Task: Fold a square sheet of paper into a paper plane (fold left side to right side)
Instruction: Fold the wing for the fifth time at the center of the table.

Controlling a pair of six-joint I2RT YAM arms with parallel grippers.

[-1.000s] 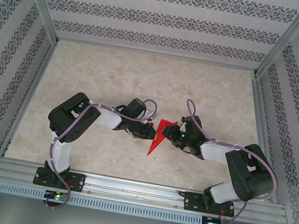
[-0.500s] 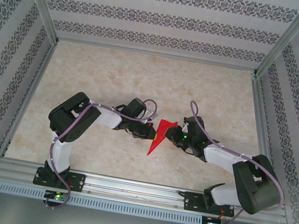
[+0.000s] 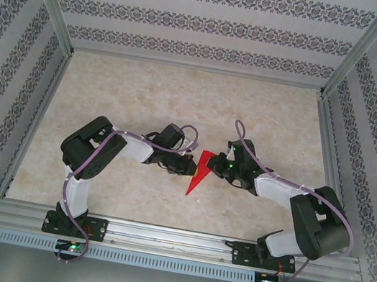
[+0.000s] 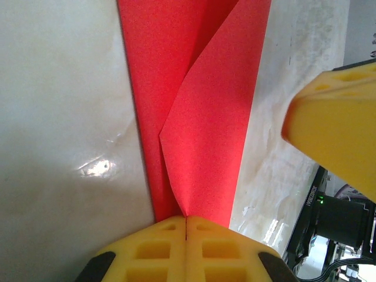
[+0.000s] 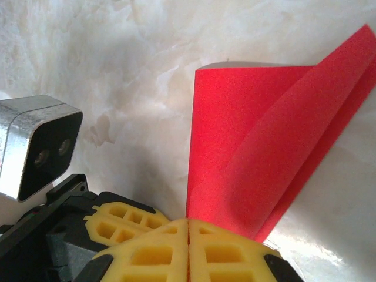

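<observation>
Fingers first: the left fingers (image 4: 180, 229) are pressed flat together, pad against pad, with the red paper (image 4: 200, 117) nipped in the seam between them. It's not the same on the other side. The right fingers (image 5: 182, 232) are clamped tight, but the red paper (image 5: 264, 147) lies below and beyond their tips.

From above, both arms reach inward and meet at the red paper (image 3: 200, 172), with the left fingers (image 3: 186, 165) at its left edge and the right fingers (image 3: 216, 166) at its right edge, up by the wide end. The paper sits around the middle of the bench (image 3: 182, 96), a little closer to the near edge than the far one and well apart from both side edges. It's a narrow pointed shape: the wide end faces the far edge, and the sharp tip aims at the near edge, slightly left.

On the left wrist view there are two layers, a long strip underneath and a flap on top whose slanted edge comes down to a corner just above the fingertips. One yellow right finger hangs near the paper's right edge, with a strip of bench showing between.

On the right wrist view the upper layer bows up in a soft roll and is not pressed flat. The left fingers sit just beside the right pair, with the left wrist camera (image 5: 38, 150) above them.
</observation>
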